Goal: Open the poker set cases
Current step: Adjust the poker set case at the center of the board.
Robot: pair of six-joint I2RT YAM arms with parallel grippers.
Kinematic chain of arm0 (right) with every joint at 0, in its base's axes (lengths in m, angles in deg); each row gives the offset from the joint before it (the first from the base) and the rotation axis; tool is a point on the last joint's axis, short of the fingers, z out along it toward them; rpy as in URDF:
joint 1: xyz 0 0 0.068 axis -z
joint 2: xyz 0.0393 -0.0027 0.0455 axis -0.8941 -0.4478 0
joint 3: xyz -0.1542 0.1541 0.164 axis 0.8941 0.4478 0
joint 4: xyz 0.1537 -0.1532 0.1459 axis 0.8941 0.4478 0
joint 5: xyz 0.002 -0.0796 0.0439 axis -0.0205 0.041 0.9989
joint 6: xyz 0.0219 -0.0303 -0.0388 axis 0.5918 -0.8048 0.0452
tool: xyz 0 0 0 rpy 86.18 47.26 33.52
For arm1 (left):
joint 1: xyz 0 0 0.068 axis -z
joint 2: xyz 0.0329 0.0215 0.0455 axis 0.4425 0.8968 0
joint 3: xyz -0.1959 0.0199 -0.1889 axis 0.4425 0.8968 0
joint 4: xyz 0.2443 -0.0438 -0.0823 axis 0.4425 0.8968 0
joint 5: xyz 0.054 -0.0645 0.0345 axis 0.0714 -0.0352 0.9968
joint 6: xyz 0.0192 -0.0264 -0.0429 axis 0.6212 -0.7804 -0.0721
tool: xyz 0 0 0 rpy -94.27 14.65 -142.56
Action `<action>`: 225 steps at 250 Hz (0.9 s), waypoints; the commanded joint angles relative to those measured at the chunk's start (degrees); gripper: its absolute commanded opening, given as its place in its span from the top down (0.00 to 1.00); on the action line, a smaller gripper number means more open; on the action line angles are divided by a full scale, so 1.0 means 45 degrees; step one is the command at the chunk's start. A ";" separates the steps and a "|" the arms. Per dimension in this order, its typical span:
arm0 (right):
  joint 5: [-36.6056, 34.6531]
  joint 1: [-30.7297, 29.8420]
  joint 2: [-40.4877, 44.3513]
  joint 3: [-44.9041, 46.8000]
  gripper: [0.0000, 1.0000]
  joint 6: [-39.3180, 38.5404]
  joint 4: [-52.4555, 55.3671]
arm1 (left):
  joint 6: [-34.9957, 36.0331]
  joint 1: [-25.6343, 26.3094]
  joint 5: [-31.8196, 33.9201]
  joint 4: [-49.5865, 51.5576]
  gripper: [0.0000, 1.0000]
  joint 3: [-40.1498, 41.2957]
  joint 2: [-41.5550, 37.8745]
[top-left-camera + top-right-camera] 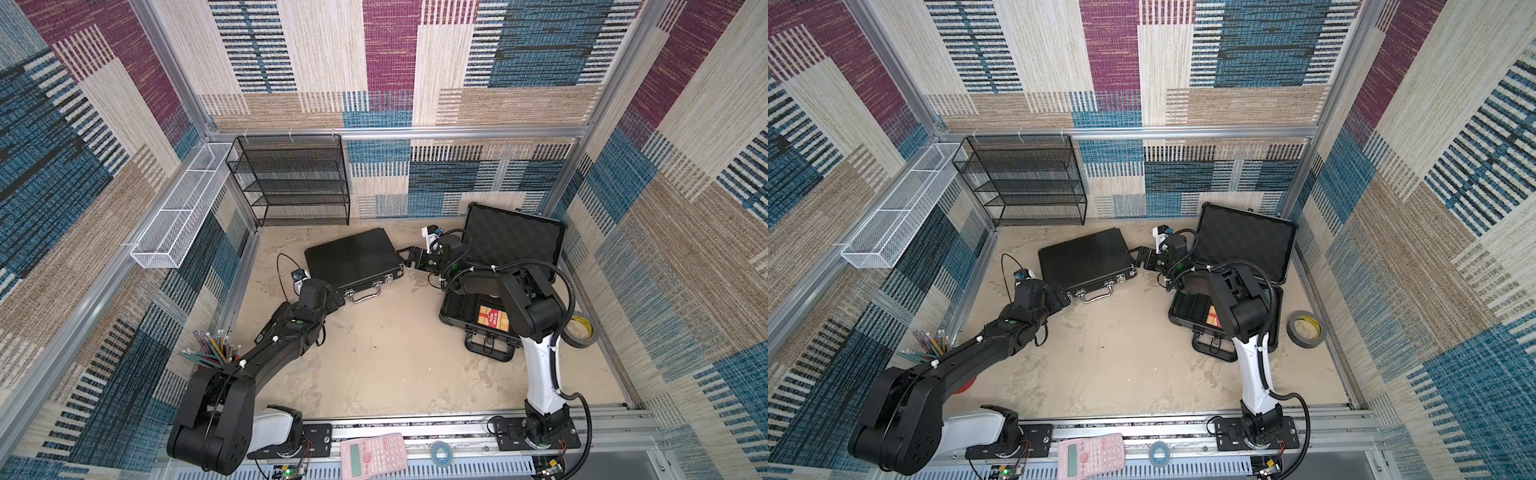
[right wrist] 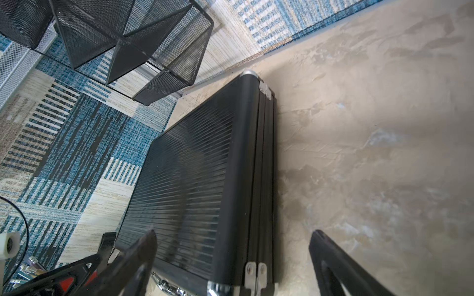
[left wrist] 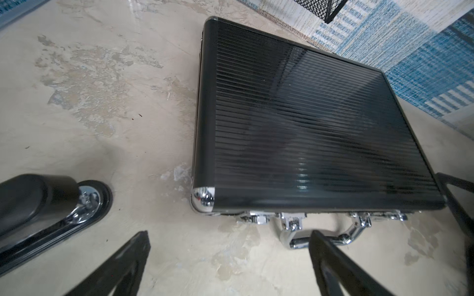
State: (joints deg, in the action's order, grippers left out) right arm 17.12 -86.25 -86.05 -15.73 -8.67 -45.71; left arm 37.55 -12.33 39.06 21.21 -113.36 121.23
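My L pincer [image 3: 229,234] is spread, by the handle [image 1: 365,296] of the shut black case [image 1: 353,257] at 12 o'clock. R pincer [image 2: 234,233] spread at its side, maybe touching. Black case [image 1: 513,237] open, 3 o'clock.

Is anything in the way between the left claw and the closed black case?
Nothing visible. Only bare table lies between the open left gripper and the slim black case; the stapler sits off to the side.
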 commanded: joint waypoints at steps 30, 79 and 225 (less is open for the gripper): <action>0.0197 -0.0066 -0.0522 -0.0737 0.07 -0.0020 0.0626 | 0.0099 -0.1221 -0.2923 -0.1187 0.00 -0.0911 0.1464; 0.0509 -0.0253 -0.1078 -0.1636 0.14 -0.0349 0.1500 | 0.0280 -0.1629 -0.3735 -0.1475 0.03 -0.1683 0.2596; 0.1759 -0.0427 -0.1249 -0.1879 0.44 -0.1029 0.2040 | 0.0634 -0.2022 -0.6076 -0.1155 0.31 -0.3683 0.5153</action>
State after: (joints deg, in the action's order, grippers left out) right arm 22.67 -87.80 -92.21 -24.37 -11.48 -37.34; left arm 40.46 -21.93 23.49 17.56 -128.79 143.04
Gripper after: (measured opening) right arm 0.595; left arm 0.717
